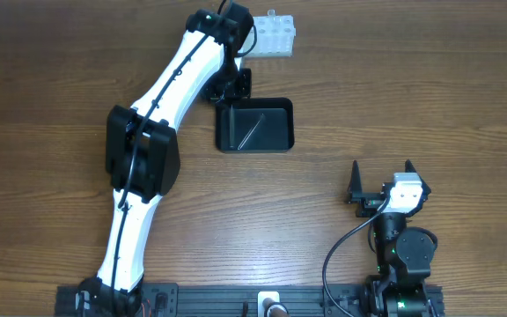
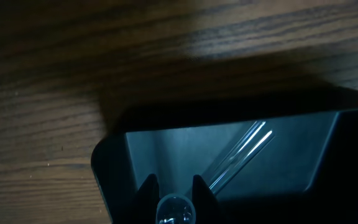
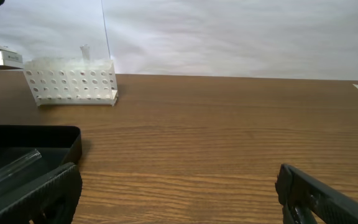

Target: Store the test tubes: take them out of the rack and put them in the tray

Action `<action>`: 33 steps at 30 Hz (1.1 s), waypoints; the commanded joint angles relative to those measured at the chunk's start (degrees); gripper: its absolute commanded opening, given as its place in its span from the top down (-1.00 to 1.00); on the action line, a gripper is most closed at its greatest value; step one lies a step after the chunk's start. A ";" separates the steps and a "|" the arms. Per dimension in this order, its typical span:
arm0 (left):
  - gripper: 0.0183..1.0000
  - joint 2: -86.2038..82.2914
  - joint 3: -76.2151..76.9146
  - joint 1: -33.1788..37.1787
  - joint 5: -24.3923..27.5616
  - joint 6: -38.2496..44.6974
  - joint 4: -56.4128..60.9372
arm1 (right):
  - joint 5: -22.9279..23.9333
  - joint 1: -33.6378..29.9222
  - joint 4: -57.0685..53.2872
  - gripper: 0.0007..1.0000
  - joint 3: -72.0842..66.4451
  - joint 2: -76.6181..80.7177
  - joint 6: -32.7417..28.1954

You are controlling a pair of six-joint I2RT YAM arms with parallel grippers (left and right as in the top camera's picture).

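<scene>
Starting on the left: the left gripper [image 2: 174,186] is clamped on a test tube [image 2: 174,208], and you can see its rounded glass end wedged between the two fingers. It hangs right over the far left corner of the black tray [image 1: 276,132], just inside the rim. So I'd call this the drop-off step, tube carried over and not yet let go. The next move looks simple to me: get the tube low and roughly flat, then open up so it lies down instead of bouncing off the tube in the tray [image 1: 251,130], which sits diagonally across the floor close to where this one would land.

A bit further right and toward the back is the white rack [image 1: 271,35], just beyond the tray. From the right wrist view I can make out one tube in the rack [image 3: 84,50] poking up above the top (could be more, it's too small to be sure).

Far right, the right gripper [image 1: 381,172] sits over bare wooden table [image 1: 429,79], well apart from everything, fingers spread wide and holding nothing.

Count as I see it: one tray, one rack, two arms, and three tubes, with one in the tray, one in the left gripper and at least one in the rack.
</scene>
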 commanded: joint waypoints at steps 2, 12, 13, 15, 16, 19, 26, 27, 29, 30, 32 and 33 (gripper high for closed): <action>0.88 1.60 0.52 0.83 0.57 -0.83 0.33 | -0.50 0.33 -0.17 -0.98 -0.31 -0.63 0.37; 0.88 3.43 0.52 0.83 0.57 -0.83 0.37 | -0.50 0.33 -0.17 -0.98 -0.31 -0.63 0.37; 0.88 3.45 0.52 0.83 0.57 -0.83 0.37 | -0.50 0.33 -0.17 -0.98 -0.31 -0.63 0.37; 0.87 3.67 0.52 0.83 0.59 -0.83 0.46 | -0.50 0.33 -0.17 -0.98 -0.31 -0.63 0.37; 0.87 3.78 0.52 0.83 0.59 -0.83 0.48 | -0.50 0.33 -0.20 -0.99 -0.31 -0.63 0.37; 0.75 3.96 0.52 0.83 0.59 -0.83 0.50 | -0.50 0.33 -0.17 -0.99 -0.31 -0.63 0.37; 0.48 3.85 0.55 0.83 0.59 -0.83 0.48 | -0.50 0.33 -0.17 -0.99 -0.31 -0.63 0.37; 0.47 3.78 0.55 0.83 0.59 -0.83 0.48 | -0.50 0.33 -0.17 -0.99 -0.31 -0.63 0.37; 0.48 3.37 0.55 0.83 0.61 -0.83 0.31 | -0.50 0.33 -0.17 -0.99 -0.31 -0.63 0.37; 0.48 3.08 0.55 0.83 0.61 -0.83 0.20 | -0.50 0.33 -0.17 -0.99 -0.31 -0.63 0.37; 0.48 1.92 0.55 0.85 0.57 -0.83 -0.20 | -0.50 0.33 -0.17 -0.99 -0.31 -0.63 0.39; 0.48 1.16 0.55 0.90 0.57 -0.83 -0.22 | -0.50 0.33 -0.17 -0.98 -0.31 -0.63 0.37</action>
